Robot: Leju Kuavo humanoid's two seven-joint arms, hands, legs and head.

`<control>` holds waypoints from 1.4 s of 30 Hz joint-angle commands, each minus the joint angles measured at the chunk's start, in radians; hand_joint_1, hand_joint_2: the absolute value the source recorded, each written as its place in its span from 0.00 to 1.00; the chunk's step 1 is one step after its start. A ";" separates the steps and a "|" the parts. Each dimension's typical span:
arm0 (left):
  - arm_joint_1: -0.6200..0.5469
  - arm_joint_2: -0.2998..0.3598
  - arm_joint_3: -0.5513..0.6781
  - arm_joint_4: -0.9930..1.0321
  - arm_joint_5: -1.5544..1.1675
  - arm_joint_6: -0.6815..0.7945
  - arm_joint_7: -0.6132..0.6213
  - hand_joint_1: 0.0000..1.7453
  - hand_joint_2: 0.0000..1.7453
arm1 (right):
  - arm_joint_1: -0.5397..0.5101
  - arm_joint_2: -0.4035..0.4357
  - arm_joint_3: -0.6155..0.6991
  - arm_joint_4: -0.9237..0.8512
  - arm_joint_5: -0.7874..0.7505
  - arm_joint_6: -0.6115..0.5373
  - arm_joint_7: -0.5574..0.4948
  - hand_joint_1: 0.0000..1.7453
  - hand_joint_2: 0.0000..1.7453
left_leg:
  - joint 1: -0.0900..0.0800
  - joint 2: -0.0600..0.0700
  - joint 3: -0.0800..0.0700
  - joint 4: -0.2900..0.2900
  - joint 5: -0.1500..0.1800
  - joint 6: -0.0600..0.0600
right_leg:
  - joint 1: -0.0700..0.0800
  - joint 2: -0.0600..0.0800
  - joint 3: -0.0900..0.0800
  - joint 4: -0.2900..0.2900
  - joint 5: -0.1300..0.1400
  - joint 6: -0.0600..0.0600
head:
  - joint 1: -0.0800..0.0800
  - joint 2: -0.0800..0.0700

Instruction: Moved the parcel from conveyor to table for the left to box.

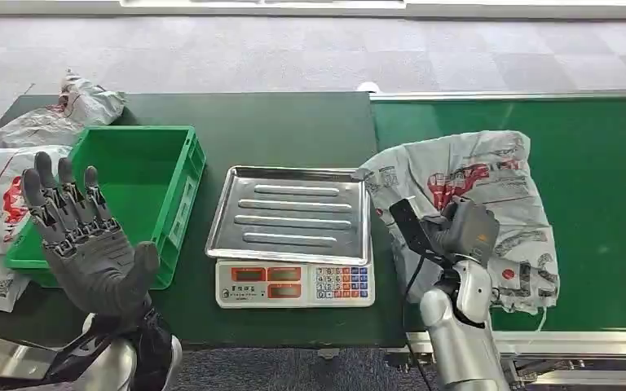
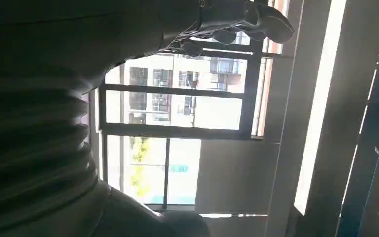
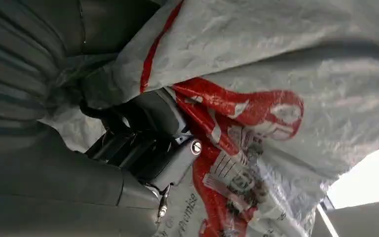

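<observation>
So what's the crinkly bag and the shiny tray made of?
The parcel held by the right hand looks like thin grey plastic film: it wrinkles, folds and shines softly. The tray on the scale looks like brushed metal, probably steel: silvery, ribbed, with reflections.

Parcel [image 1: 473,187]: crumpled grey poly bag, red print, lying across conveyor [image 1: 603,204] edge, apparently lifting slightly; green box [image 1: 143,175] sitting open on table [image 1: 285,122].

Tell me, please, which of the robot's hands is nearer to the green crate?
Left. The left hand is raised open at the green crate's near corner; the right hand grips the parcel beyond the scale.
</observation>
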 commanded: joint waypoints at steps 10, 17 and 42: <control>-0.010 0.029 -0.030 0.035 0.009 0.061 0.004 0.00 1.00 | 0.067 0.147 -0.185 -0.594 -0.069 -0.238 -0.277 1.00 1.00 | -0.001 -0.003 0.003 -0.001 0.000 0.001 | -0.001 -0.004 0.004 -0.002 -0.002 0.000 | 0.000 0.000; -0.010 0.029 -0.030 0.035 0.009 0.061 0.004 0.00 1.00 | 0.067 0.147 -0.185 -0.594 -0.069 -0.238 -0.277 1.00 1.00 | -0.001 0.000 0.002 -0.001 -0.001 0.001 | -0.001 -0.001 0.002 -0.001 0.000 0.000 | 0.000 0.000; -0.124 0.028 -0.114 0.126 0.012 0.042 0.004 0.00 1.00 | -0.427 0.147 0.489 0.254 -0.396 -0.099 -0.332 1.00 1.00 | -0.001 0.017 0.003 -0.003 0.002 -0.001 | 0.000 0.017 -0.002 -0.001 0.006 -0.002 | 0.000 0.000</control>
